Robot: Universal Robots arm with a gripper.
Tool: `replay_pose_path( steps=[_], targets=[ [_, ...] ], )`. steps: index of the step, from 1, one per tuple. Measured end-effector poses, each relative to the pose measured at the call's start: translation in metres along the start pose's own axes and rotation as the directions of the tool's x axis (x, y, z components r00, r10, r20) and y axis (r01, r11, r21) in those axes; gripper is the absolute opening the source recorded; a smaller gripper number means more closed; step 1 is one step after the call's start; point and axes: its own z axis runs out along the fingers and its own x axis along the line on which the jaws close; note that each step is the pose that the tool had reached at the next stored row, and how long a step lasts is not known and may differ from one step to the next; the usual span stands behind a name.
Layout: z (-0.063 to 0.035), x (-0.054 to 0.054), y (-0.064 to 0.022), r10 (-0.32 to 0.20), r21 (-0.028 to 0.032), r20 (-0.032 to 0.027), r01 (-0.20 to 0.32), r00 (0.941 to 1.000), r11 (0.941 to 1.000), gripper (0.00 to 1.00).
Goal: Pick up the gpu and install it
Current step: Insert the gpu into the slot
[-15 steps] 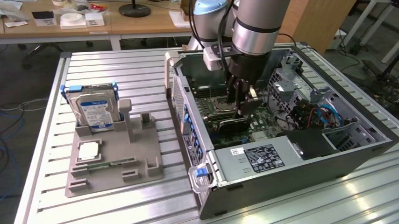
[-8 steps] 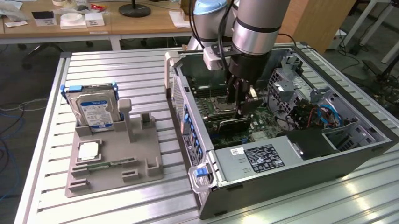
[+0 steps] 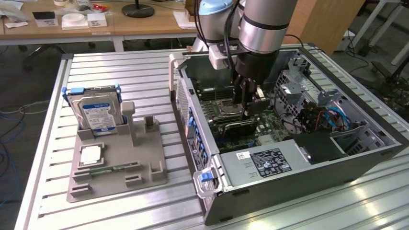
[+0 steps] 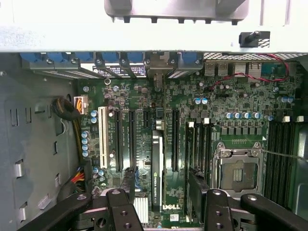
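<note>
- The gripper [image 3: 244, 106] hangs inside the open computer case [image 3: 357, 158], its black fingers pointing down at the motherboard [image 3: 221, 98].
- In the wrist view the gripper [image 4: 162, 192] has its two fingers [image 4: 127, 185] spread apart, one on each side of the gpu [image 4: 157, 168], with a gap between each finger and the card; it grips nothing.
- The gpu stands on edge in a motherboard [image 4: 144, 103] expansion slot, seen from above as a narrow dark strip with a green logo, its end reaching toward the blue slot clips [image 4: 72, 58] at the case's rear wall.
- In the exterior view the gpu [image 3: 235, 125] sits just below the fingertips, near the case's middle.
- An empty CPU socket [image 4: 239, 174] lies beside the card, past black memory slots [image 4: 281, 154].
- On the slatted metal tabletop [image 3: 128, 67], toward the exterior view's left, a grey holder tray [image 3: 115, 179] carries a hard drive [image 3: 96, 115] standing upright, a CPU chip [image 3: 91, 154] lying flat and a memory stick [image 3: 112, 168] standing on its long edge.
</note>
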Motion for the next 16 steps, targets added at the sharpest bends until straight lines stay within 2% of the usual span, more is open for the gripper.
replay_pose_path(
  steps=[6,16],
  targets=[
    [-0.0002,0.0,0.0,0.0,-0.0002,-0.0004,0.0,1.0,1.0,0.58],
    [-0.0005,-0.007,-0.0001,0.0,-0.0001,-0.0002,0.0,1.0,1.0,0.58]
  ],
)
